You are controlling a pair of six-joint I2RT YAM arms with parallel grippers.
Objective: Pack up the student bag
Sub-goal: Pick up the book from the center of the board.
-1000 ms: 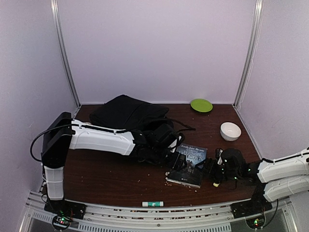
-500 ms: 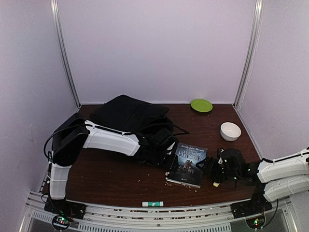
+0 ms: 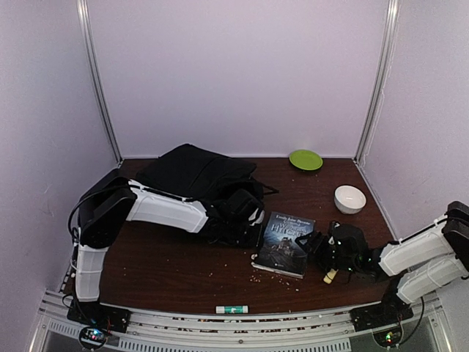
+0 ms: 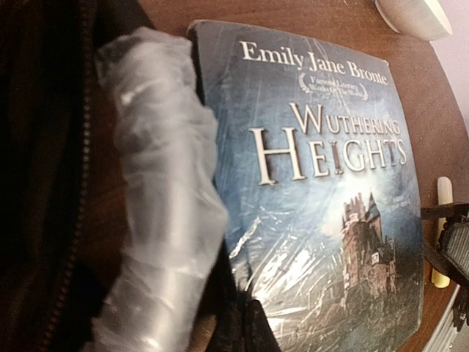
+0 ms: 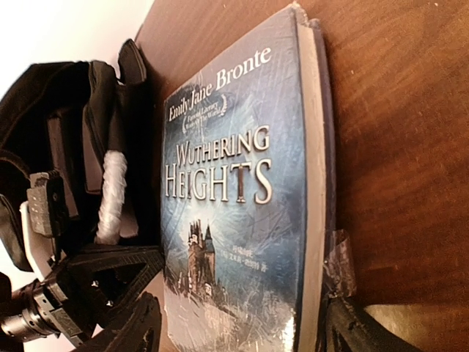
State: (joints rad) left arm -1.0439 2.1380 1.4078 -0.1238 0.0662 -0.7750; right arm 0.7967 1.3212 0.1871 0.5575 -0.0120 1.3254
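Observation:
The student bag (image 3: 192,171), black and soft, lies at the back left with its near side open toward the book. Its plastic-wrapped pale handle (image 4: 157,198) runs beside the zipper. My left gripper (image 3: 251,220) is at the bag's near edge, shut on a fold of its black fabric (image 4: 223,293). A blue "Wuthering Heights" book (image 3: 284,236) lies flat just right of the bag. My right gripper (image 3: 319,249) is open at the book's right end. That end of the book (image 5: 242,220) sits between its fingers (image 5: 139,326).
A green plate (image 3: 305,159) is at the back right, with a white bowl (image 3: 349,199) in front of it. A small pale stick (image 3: 330,276) lies under my right gripper. A white-and-green tube (image 3: 231,309) rests at the table's front edge. Crumbs dot the brown tabletop (image 3: 168,264).
My left gripper has closed from open to shut at the bag's edge and shifted slightly left. The right arm's elbow has risen and its gripper has moved in over the book's end.

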